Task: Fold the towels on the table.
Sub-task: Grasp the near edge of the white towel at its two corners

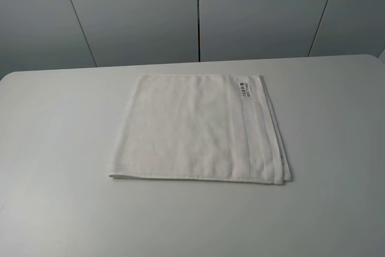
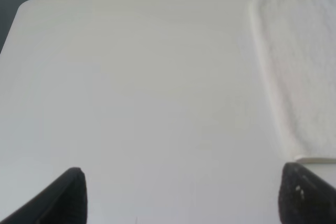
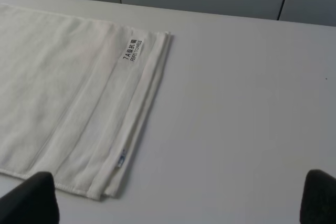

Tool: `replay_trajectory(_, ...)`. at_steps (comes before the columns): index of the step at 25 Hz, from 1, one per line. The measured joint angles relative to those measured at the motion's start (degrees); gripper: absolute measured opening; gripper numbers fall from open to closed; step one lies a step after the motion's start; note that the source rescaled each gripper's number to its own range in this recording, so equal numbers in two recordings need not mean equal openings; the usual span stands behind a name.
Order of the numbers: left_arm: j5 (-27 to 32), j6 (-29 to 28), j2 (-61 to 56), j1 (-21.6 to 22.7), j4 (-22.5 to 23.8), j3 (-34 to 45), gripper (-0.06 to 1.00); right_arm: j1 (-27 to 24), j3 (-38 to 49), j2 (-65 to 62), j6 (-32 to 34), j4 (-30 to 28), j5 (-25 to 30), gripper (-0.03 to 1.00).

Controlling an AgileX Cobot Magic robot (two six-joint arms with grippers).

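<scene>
A white terry towel [image 1: 195,127] lies flat in the middle of the white table [image 1: 54,148], folded into a rough square. Its woven border band and a small dark-printed label [image 1: 243,88] run along its right side. No arm shows in the exterior high view. In the left wrist view my left gripper [image 2: 184,198] stands open over bare table, its dark fingertips [image 2: 68,195] wide apart, with the towel [image 2: 299,77] off to one side. My right gripper [image 3: 178,198] is open too, held high above the table, and the label [image 3: 133,49] is plainly seen near the towel's back right corner.
Grey panelled wall [image 1: 198,10] stands behind the table's far edge. The table's rounded far left corner [image 2: 26,6] shows in the left wrist view. Wide bare tabletop surrounds the towel on all sides but the back, where only a narrow strip shows.
</scene>
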Motion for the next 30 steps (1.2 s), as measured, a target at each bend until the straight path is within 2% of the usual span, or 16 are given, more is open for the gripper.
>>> replay_trajectory(30,0.0,-0.3,0.0,0.0,0.0,0.0,0.98,0.0,0.0,0.0,0.0,0.0,0.0,1.0)
